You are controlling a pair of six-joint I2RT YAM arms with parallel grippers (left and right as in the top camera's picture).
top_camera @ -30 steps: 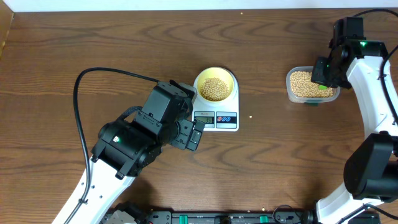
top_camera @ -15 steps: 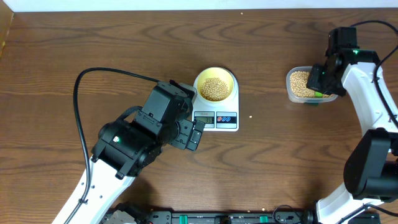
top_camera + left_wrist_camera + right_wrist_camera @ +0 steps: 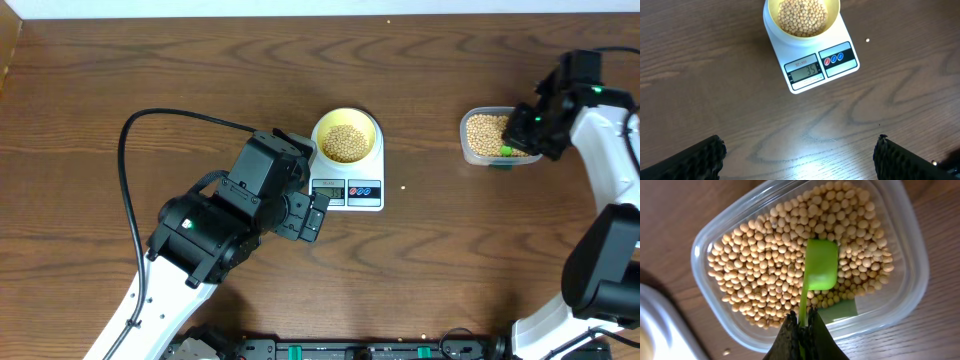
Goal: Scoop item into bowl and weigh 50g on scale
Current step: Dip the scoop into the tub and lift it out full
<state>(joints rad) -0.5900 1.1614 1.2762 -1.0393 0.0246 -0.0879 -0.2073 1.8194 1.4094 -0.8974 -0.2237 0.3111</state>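
Note:
The pale yellow bowl (image 3: 346,122) holds tan beans (image 3: 346,143) and stands on the white scale (image 3: 365,202). In the left wrist view the bowl (image 3: 771,22) sits on the scale (image 3: 847,64), whose display reads 35. My left gripper (image 3: 799,150) is open and empty, above the table in front of the scale; it also shows in the overhead view (image 3: 312,215). My right gripper (image 3: 802,315) is shut on the handle of a green scoop (image 3: 821,270). The scoop's bowl lies on the beans (image 3: 760,270) in the clear tub (image 3: 905,245).
The clear tub (image 3: 466,148) stands right of the scale, under my right gripper (image 3: 520,135). One stray bean (image 3: 403,186) lies on the table right of the scale, also seen in the left wrist view (image 3: 868,40).
My right wrist has swung right and tilted while the gripper stayed over the tub with the scoop. The left arm, bowl and scale have not moved.

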